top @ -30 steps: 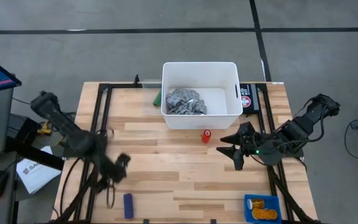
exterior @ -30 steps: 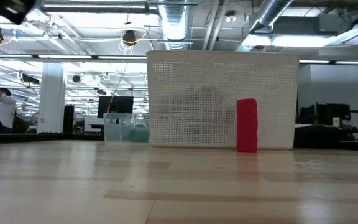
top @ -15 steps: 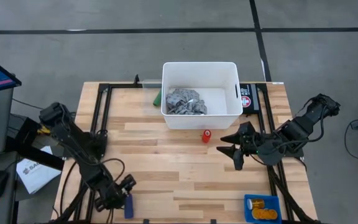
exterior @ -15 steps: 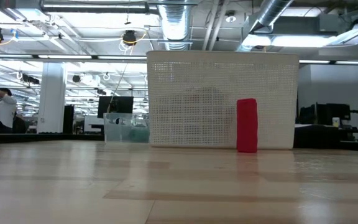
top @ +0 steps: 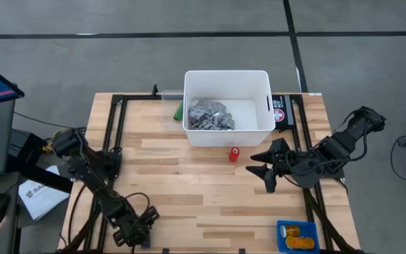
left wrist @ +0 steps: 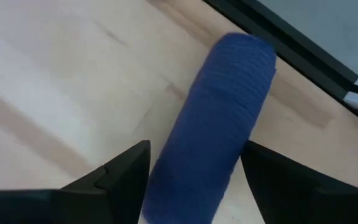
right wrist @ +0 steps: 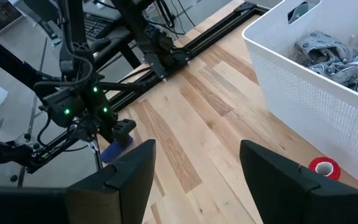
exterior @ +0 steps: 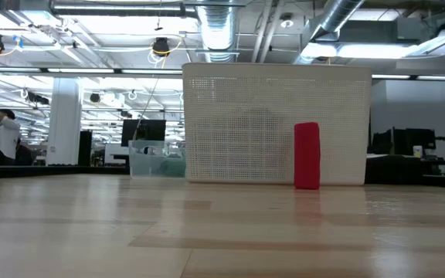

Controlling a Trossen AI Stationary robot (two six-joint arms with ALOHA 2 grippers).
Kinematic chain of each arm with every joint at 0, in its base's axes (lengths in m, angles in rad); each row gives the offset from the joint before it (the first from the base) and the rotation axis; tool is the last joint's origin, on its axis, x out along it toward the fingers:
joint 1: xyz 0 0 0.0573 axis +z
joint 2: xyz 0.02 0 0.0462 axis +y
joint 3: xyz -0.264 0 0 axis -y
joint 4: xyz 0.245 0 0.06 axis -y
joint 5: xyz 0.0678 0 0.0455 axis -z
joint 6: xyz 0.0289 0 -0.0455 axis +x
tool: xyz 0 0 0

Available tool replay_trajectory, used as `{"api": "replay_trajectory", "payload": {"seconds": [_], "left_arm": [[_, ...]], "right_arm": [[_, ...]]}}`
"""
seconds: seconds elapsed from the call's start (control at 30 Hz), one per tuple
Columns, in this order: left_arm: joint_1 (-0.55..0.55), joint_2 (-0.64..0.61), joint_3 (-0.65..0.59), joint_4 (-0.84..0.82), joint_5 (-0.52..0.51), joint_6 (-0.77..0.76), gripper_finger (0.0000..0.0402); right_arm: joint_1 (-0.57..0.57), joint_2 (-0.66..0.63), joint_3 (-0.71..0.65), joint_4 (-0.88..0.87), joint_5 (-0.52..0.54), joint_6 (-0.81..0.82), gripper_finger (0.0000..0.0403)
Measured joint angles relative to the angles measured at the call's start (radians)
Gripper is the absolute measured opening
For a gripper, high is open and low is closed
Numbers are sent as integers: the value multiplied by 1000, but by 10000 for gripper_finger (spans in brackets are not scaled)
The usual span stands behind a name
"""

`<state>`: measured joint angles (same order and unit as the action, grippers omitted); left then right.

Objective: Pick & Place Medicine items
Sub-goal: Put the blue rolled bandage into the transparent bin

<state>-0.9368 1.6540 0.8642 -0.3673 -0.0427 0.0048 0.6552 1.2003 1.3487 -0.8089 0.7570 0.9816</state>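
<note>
My left gripper [top: 141, 227] is low over the table's near edge and open. In the left wrist view its fingers [left wrist: 124, 167] stand on either side of a blue roll [left wrist: 213, 130] that lies on its side on the wood. My right gripper [top: 263, 169] waits open, to the right of a small red cylinder [top: 234, 153] that stands upright in front of the white bin [top: 226, 72]. Orange pieces [top: 296, 237] lie in a blue tray at the near right corner. Whether they are the pill bottles I cannot tell. My left gripper comes at the blue roll from above, pointing down, with one finger at each long side of its near end [left wrist: 185, 186]. Whether the fingers touch it I cannot tell. The roll lies flat on the table.
A grey rag [top: 211, 115] lies inside the bin. A green item [top: 178, 111] lies left of the bin and a black case [top: 280, 111] right of it. The blue tray [top: 282, 227] sits by the near edge. Bare wood spans the table's middle [top: 189, 176].
My left arm has swung toward the table's near edge and come down over the blue roll, its fingers now on either side of it. The roll, the red cylinder and the bin have stayed in place.
</note>
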Motion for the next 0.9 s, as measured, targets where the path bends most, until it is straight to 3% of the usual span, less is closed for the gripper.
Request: {"api": "replay_trajectory", "payload": {"seconds": [0.47, 0.67, 0.9], "left_arm": [[0, 41, 1, 36, -12, -47, 200], [12, 31, 0, 20, -82, -139, 175], [100, -59, -4, -75, -246, -301, 168]], "right_arm": [[0, 0, 0, 0, -4, -5, 230], [0, 0, 0, 0, -8, -5, 230], [0, 0, 0, 0, -8, -1, 230]]}}
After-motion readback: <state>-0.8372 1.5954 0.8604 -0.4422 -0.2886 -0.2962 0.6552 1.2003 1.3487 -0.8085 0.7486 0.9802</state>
